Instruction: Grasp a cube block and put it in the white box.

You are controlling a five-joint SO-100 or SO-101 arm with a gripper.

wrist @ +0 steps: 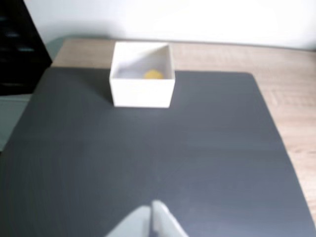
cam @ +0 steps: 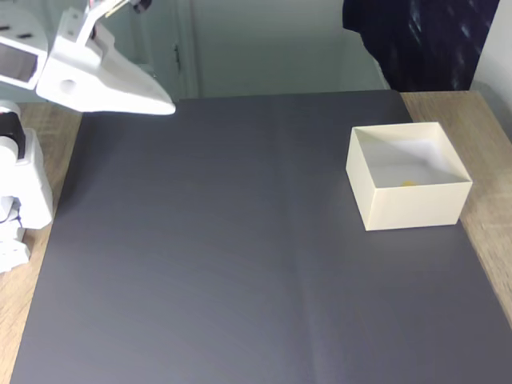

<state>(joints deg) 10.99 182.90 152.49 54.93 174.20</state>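
Task looks done – yellow cube block (wrist: 153, 74) inside white box (wrist: 142, 94) at upper centre of wrist view, gripper (cam: 164, 106) at upper left of fixed view, well apart from box, jaws closed & holding nothing – no further move apparently needed.

**Layout**

Box (cam: 408, 204) on the mat (cam: 224, 256), at its right edge in the fixed view, at the far end in the wrist view. Cube (wrist: 153, 74) inside the box. Mat on the surface (cam: 32, 320). Fingers (cam: 164, 106) above the mat's far left corner, well apart from the box.
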